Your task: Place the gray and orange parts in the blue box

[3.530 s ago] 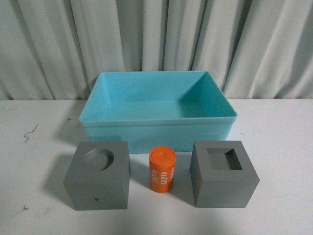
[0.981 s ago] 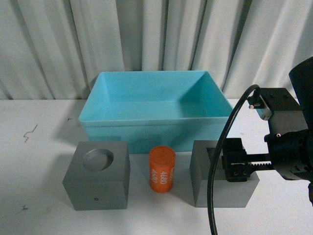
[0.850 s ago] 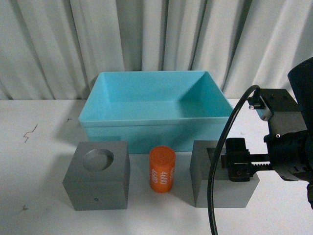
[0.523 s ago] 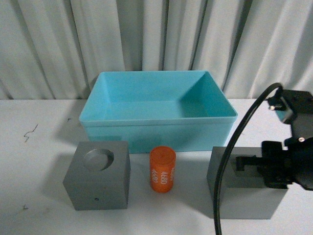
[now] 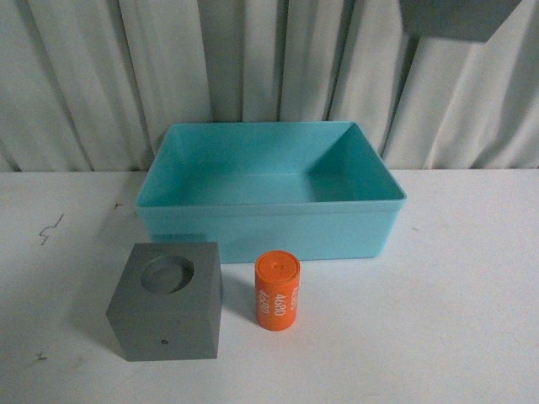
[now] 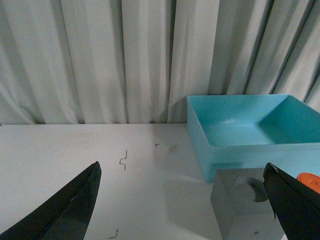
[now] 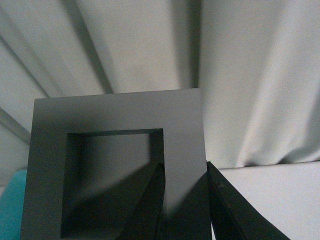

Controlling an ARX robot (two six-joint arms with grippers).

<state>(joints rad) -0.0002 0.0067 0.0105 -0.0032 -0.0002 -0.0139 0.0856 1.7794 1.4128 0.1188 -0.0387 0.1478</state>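
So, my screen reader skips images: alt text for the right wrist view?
A gray cube with a square recess fills the frame, one wall pinched in the right gripper. Pale curtain hangs behind, and a sliver of the blue box shows at one edge.

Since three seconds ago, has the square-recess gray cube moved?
Yes. The square-recess cube rose from beside the orange cylinder to high above the blue box.
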